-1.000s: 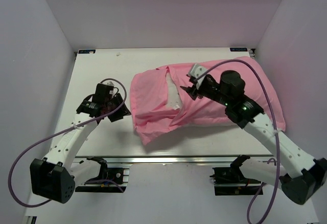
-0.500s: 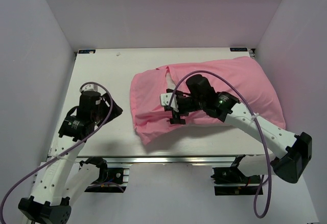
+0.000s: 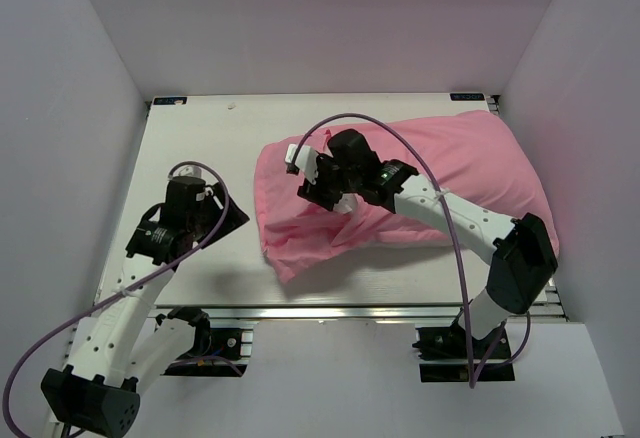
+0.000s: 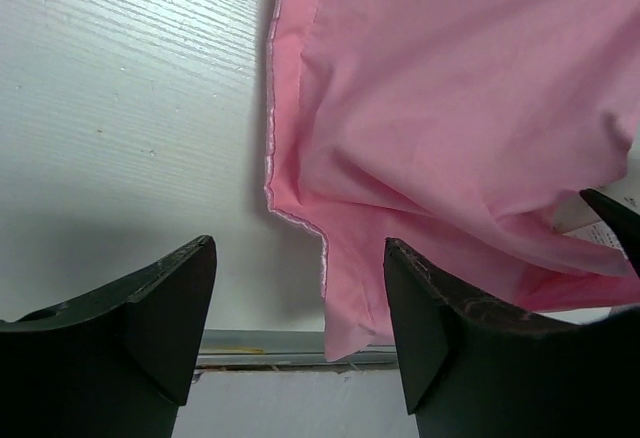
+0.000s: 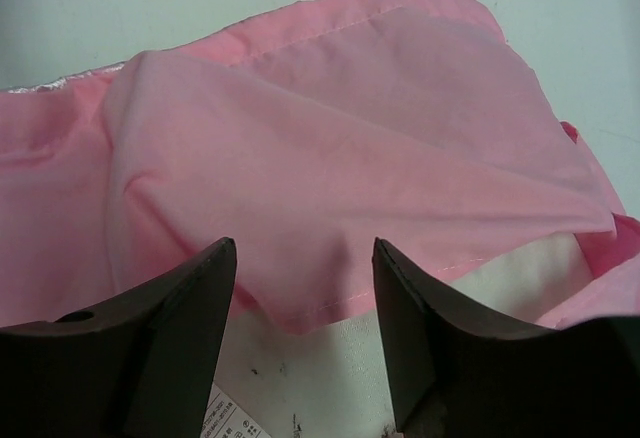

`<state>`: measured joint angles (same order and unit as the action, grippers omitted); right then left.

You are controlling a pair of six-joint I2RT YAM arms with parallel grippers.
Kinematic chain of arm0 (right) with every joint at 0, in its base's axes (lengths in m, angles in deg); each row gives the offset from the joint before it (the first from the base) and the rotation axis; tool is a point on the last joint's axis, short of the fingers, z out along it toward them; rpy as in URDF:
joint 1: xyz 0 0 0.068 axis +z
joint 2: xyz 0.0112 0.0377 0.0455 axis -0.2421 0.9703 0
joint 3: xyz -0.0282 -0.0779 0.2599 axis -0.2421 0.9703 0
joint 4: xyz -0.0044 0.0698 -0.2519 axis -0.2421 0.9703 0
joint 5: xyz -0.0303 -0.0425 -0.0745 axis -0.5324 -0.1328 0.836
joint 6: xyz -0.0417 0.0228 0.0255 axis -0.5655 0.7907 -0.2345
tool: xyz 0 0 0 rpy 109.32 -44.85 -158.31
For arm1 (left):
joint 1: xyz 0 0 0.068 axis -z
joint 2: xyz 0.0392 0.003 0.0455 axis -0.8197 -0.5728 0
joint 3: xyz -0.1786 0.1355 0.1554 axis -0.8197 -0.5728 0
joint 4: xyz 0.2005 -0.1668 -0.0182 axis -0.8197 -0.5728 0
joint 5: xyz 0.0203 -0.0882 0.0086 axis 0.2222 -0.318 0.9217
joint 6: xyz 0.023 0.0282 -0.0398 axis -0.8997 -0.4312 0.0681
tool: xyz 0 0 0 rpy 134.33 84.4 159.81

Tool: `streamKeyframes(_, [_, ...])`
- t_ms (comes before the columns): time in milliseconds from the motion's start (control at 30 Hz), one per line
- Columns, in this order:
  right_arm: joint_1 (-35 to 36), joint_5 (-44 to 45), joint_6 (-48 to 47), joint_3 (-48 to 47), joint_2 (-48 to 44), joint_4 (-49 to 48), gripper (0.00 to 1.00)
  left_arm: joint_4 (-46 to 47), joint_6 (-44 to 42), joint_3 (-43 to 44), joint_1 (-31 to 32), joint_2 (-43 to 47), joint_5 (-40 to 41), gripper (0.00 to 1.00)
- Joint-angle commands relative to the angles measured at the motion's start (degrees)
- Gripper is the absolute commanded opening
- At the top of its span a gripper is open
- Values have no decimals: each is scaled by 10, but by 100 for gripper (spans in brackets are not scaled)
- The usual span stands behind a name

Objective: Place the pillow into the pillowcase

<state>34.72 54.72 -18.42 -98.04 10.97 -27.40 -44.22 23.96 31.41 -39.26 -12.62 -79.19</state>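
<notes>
The pink pillowcase (image 3: 440, 178) lies bulging on the right half of the table. Its loose open end (image 4: 420, 108) points left. The white pillow (image 5: 420, 348) sits inside it; a speckled patch and a printed label (image 5: 225, 420) show under the pink hem. My right gripper (image 3: 312, 180) hovers over that open end. In the right wrist view the right gripper (image 5: 300, 258) is open above the hem, holding nothing. My left gripper (image 3: 232, 220) is just left of the pillowcase. In the left wrist view the left gripper (image 4: 298, 258) is open, with the fabric's lower corner (image 4: 345, 323) past its fingers.
The white table (image 3: 200, 138) ends in a metal rail (image 3: 350, 310) at the near edge, where the fabric corner nearly reaches it. Pale enclosure walls (image 3: 70, 108) stand close on the left, right and back. The right arm's cable (image 3: 400, 143) loops over the pillowcase.
My right gripper has swung left from the pillowcase's middle to its open end, covering the exposed pillow patch. The left arm pulled back slightly and its jaws opened wider.
</notes>
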Motion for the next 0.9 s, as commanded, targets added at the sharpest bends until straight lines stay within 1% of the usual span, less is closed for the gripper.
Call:
streamKeyframes(0, [-3, 4, -5, -36, 4, 29, 63, 12, 3, 4, -2, 20, -24, 77])
streamKeyframes(33, [-3, -2, -12, -36, 3, 47, 64, 12, 3, 0, -1, 27, -27, 77])
streamKeyframes(133, [-3, 0, -25, -26, 2, 58, 63, 14, 10, -14, -2, 36, -28, 77])
streamKeyframes(200, [-3, 21, -24, -33, 21, 73, 61, 18, 12, -19, -2, 39, -31, 77])
streamKeyframes(267, [-4, 34, -22, -47, 47, 97, 55, 19, 12, -19, -2, 38, -32, 77])
streamKeyframes(300, [-5, 41, -18, -57, 55, 103, 51, 19, 12, -18, -2, 34, -32, 77])
streamKeyframes(333, [-6, 41, -17, -62, 62, 111, 42, 20, 11, -17, -2, 33, -32, 77])
streamKeyframes(400, [-8, 44, -11, -73, 77, 123, 32, 21, 10, -16, -2, 30, -32, 77])
streamKeyframes(433, [-11, 45, -9, -75, 81, 125, 21, 21, 10, -17, -2, 29, -31, 77])
streamKeyframes(533, [-22, 37, -7, -79, 76, 121, 5, 20, 9, -19, -2, 28, -30, 77])
streamKeyframes(567, [-27, 30, -6, -83, 66, 121, 1, 20, 9, -20, -2, 30, -30, 77])
streamKeyframes(733, [-64, 32, 2, -98, -3, 73, 0, 14, 8, -22, -2, 33, -24, 77])
streamKeyframes(867, [-96, 50, -31, -119, -33, 68, 0, 20, 6, -23, -2, 27, -27, 77])
